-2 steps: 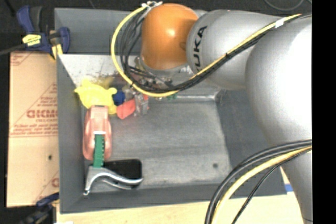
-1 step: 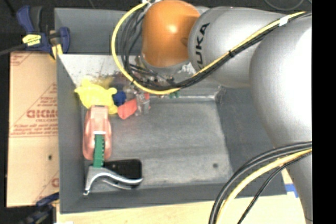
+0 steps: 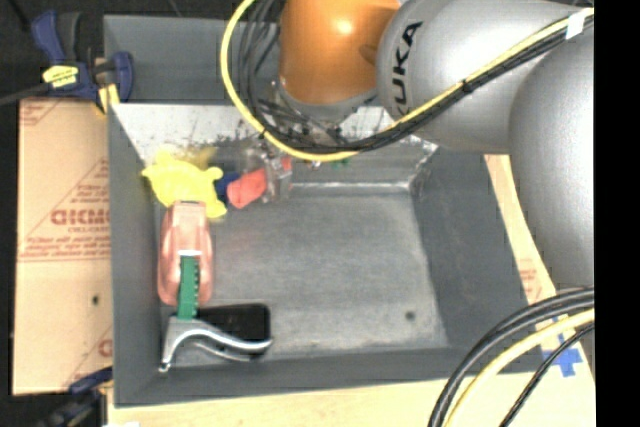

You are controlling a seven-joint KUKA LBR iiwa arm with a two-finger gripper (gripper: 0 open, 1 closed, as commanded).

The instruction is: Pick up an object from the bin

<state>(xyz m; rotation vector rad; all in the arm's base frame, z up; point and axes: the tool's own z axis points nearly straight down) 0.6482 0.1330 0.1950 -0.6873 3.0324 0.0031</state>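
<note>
One red block by the grey bin's back wall seemingly touches the tool, grip unreadable.

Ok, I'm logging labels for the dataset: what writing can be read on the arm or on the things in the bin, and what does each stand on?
"UKA": dark letters running along the arm's silver shell; the word's first letter cannot be made out.
Yellow toy, red piece, pink dispenser, black-and-silver tool: no lettering can be made out on any of them.
</note>
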